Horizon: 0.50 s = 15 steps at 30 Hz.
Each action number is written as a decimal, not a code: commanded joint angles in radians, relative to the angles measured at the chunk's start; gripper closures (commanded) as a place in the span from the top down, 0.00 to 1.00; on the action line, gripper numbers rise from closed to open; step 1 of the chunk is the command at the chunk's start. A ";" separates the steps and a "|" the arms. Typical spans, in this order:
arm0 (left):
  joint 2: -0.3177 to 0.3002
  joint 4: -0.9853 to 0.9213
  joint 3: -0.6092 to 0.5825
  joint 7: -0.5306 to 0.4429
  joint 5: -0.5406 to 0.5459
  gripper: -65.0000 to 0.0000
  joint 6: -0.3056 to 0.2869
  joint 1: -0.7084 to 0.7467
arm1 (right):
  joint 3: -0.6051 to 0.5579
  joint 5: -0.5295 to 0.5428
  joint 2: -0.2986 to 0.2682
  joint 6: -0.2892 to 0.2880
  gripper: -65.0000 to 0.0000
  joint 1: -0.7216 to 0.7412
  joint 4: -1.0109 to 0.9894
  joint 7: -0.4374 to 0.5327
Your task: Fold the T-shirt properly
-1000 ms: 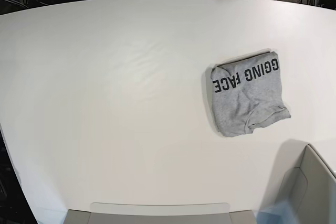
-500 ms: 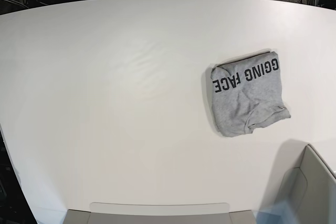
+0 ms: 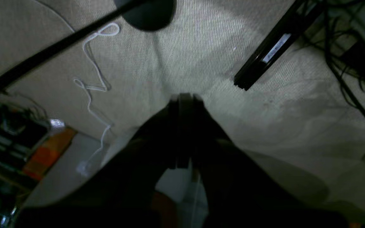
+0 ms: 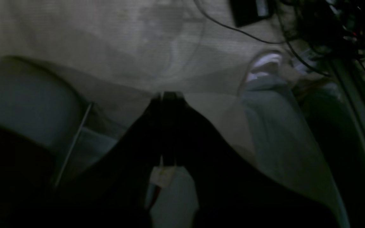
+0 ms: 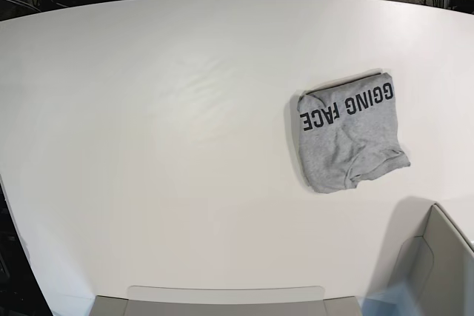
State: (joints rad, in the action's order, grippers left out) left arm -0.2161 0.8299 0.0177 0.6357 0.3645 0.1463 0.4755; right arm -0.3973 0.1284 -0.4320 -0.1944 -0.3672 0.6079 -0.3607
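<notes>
One T-shirt (image 5: 349, 138), grey, folded into a compact packet, lying flat on the right half of the white bench (image 5: 163, 153), toward the far side. Black lettering "GGING FACE" shows along its far edge, upside down from the base view. Near right corner of the packet has a loose flap sticking out, not squared. Nothing touching it.

Two hands, neither in the base view, both off the bench. Left hand (image 3: 182, 98): jaws pressed together, nothing between them, pointing at beige carpet floor (image 3: 201, 47); one white cord (image 3: 93, 79) lies on the floor to its left, one black bar (image 3: 265, 53) to its right. Right hand (image 4: 169, 95): jaws fully together too, holding nothing, over the same kind of floor, dim view.

One grey box (image 5: 437, 264) at the near right corner of the bench.
</notes>
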 commanded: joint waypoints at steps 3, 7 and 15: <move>0.002 -0.082 0.000 -0.043 -0.011 0.00 0.009 -0.044 | -0.030 0.000 0.009 0.022 0.00 0.041 -0.110 0.122; 0.005 -0.212 0.000 -0.122 -0.012 0.00 0.019 -0.116 | -0.082 0.000 0.020 0.022 0.00 0.055 -0.170 0.286; 0.007 -0.318 0.000 -0.230 -0.012 0.00 0.019 -0.160 | -0.211 -0.002 0.020 0.022 0.00 0.089 -0.224 0.366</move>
State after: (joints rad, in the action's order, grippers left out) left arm -0.2043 0.5083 0.0177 0.4068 0.3565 0.1574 0.3103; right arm -0.6086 0.1268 -0.4042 -0.1650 -0.2775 0.3813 0.0013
